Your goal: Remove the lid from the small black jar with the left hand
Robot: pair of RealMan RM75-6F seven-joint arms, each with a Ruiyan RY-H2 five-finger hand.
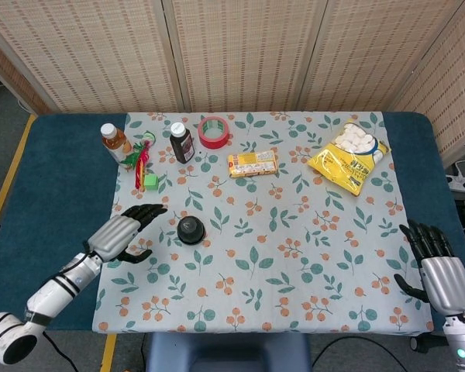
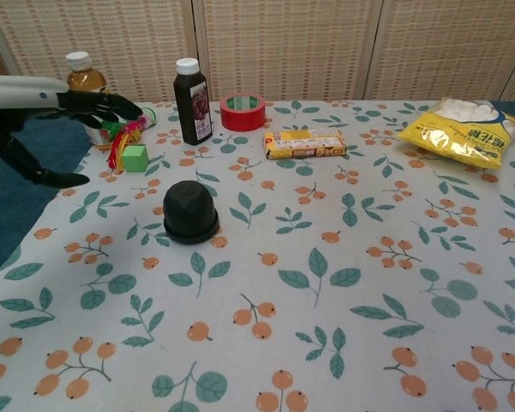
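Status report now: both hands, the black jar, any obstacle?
Left hand open, left of jar. Right hand open, idle. Small black jar lidded, untouched. Path clear.
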